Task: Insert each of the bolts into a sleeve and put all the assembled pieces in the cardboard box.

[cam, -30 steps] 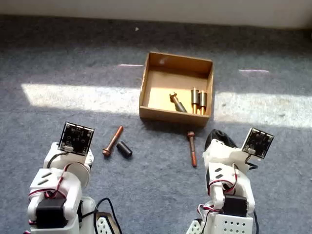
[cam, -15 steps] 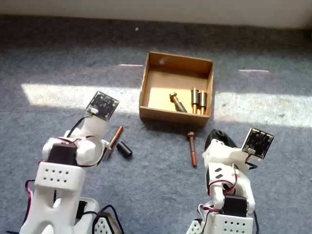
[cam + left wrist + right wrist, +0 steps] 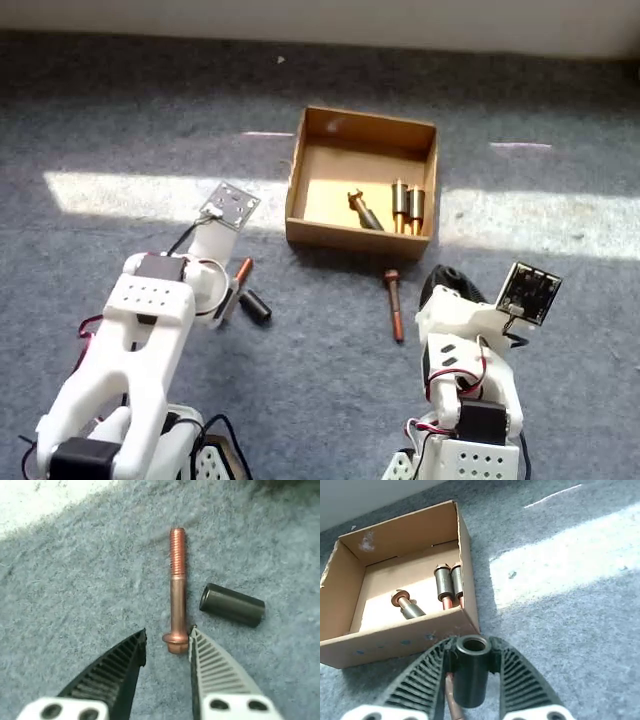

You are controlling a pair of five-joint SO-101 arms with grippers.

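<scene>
A copper bolt lies on the grey carpet with a black sleeve beside it. My left gripper is open, its fingertips on either side of the bolt's head. In the high view that bolt and sleeve lie just right of the left arm. My right gripper is shut on a black sleeve, held upright near the cardboard box. A second bolt lies on the carpet in front of the box. Three assembled pieces rest inside the box.
Grey carpet covers the whole work area, with a bright band of sunlight across it. A pale wall edge runs along the far side. Open carpet lies between the two arms.
The left arm has swung forward and down from its folded pose, bringing its open gripper over the bolt's head. The right arm has stayed still with its sleeve.
</scene>
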